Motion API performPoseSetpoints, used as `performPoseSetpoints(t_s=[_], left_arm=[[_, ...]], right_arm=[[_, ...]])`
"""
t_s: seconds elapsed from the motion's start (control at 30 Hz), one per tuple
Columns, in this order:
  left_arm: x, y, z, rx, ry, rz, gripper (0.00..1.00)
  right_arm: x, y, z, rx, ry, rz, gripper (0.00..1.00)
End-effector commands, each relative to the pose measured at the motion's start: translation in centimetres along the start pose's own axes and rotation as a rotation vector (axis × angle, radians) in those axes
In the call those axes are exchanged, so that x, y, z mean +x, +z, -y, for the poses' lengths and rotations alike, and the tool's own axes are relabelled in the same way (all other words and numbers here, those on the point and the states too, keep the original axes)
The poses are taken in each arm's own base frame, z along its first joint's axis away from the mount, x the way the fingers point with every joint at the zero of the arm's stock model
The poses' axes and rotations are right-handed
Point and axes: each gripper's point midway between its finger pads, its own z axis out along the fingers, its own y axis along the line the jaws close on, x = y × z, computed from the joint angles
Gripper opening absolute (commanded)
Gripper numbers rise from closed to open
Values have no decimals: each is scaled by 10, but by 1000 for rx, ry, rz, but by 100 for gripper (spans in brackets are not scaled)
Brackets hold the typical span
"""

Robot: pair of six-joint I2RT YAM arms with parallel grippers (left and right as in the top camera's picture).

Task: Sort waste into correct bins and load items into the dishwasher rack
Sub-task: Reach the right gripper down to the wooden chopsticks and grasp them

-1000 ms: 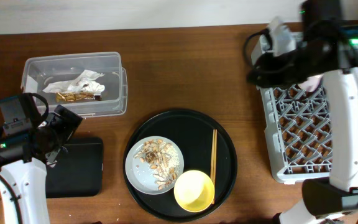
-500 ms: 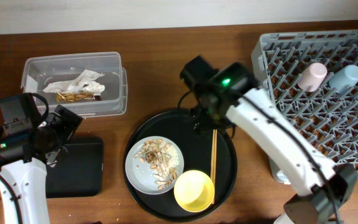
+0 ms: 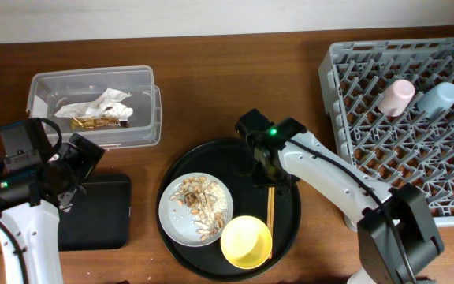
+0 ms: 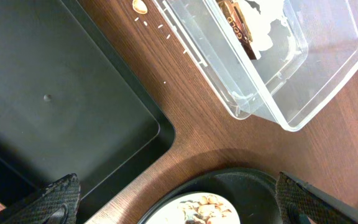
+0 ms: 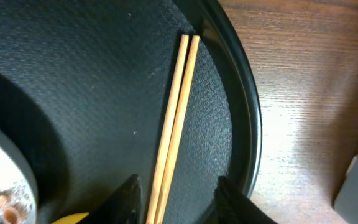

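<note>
At the right of the table, inside the rack (image 3: 448, 166), the pink cup (image 3: 396, 96) and the blue cup (image 3: 437, 98) are lying side by side, so that part of the loading is looking done. Across at the far left, the wrapper (image 3: 93, 110) is sitting in the tub (image 3: 144, 134), which I am judging to be sorted as well.

Most of the work is waiting on the round tray (image 3: 211, 158) in the middle. The plate (image 3: 165, 207) is carrying a heap of scraps (image 3: 195, 207), the bowl (image 3: 246, 242) is resting just beside it, touching or nearly touching its rim, and the chopsticks (image 3: 271, 211) are lying together along the tray's right edge. The black bin (image 3: 101, 213) is showing nothing inside it. One beige crumb (image 4: 140, 6) and a few rice grains are lying on the bare wood between the tub and the black bin.

The right gripper (image 5: 179, 205) is hanging low over the chopsticks, its jaws standing partly apart with one finger on each side of the pair. A gap is showing on both sides, so nothing is being held yet. This is looking like the start of the chopstick pick.

The left gripper (image 4: 178, 202) is hovering over the corner of the black bin with its jaws spread wide and empty.

By my reckoning, the chopsticks, bowl and plate are all waiting to go into the rack, and the scraps are waiting to be tipped out first.
</note>
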Motion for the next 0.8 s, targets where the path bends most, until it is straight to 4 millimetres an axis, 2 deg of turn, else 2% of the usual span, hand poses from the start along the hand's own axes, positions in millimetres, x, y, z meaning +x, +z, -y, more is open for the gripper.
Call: performPoseSetpoints(t_s=[0.0,0.1,0.2,0.53,0.77], left_arm=[[0,0,0,3,-17,-4,99],[0,0,0,3,-17,-4,99],[0,0,0,3,-17,-4,99],[0,0,0,3,-17,-4,99],[0,0,0,3,-17,-4,99]], right_arm=[[3,9,10,7,33,-10,33],[-1,16,18,-3,68,-16,24],[1,23,12,-70,91,-41,16],[16,53,2,-141,117,-64,16],[20,59,3,-139,136,-69,16]])
